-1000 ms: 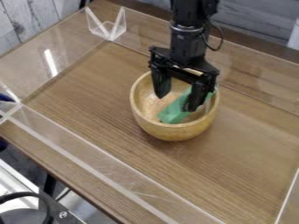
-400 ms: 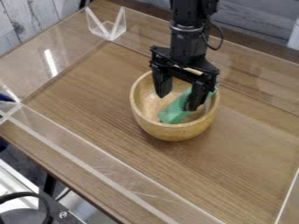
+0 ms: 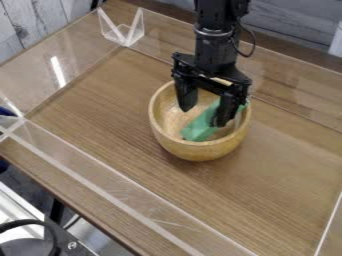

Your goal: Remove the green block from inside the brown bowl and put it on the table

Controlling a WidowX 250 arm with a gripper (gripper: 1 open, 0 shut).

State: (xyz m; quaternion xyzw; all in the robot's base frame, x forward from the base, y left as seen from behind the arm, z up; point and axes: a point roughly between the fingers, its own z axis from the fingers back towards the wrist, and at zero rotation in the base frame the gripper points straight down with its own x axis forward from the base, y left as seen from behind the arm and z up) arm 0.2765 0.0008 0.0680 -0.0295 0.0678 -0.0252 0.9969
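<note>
- Single camera view, looking down across the table point(image 3: 94, 120) from one of its near corners.
- Your gripper point(image 3: 209, 110) points straight down into the brown bowl point(image 3: 174, 137); its black fingers point(image 3: 183, 92) are spread wide, one on each side of the bowl's interior.
- Nothing is pinched between the jaws. Fingertips sit low inside the bowl, below the rim line.
- The green block point(image 3: 201, 128) is inside the brown bowl, leaning tilted against the inner wall on the side nearer the table's right edge. Its upper end lies behind and just past the right finger; you can't tell from here whether a finger touches it.
- The bowl sits a little toward the far-right part of the table, well clear of every edge.
- Table is a brown wood-grain top with low clear acrylic walls point(image 3: 60, 150) along its edges; the near-left wall runs diagonally across the lower part of the picture.
- A small clear acrylic bracket point(image 3: 123, 27) stands at the far-left corner, outside the wood area.
- A black cable point(image 3: 27, 236) loops at the bottom-left, off the table.
- Labels and writing: none you can read. The arm body point(image 3: 218, 25) is plain black; no brand mark is legible at this resolution.
- Whitewashed planks point(image 3: 34, 25) show behind the far-left corner.
</note>
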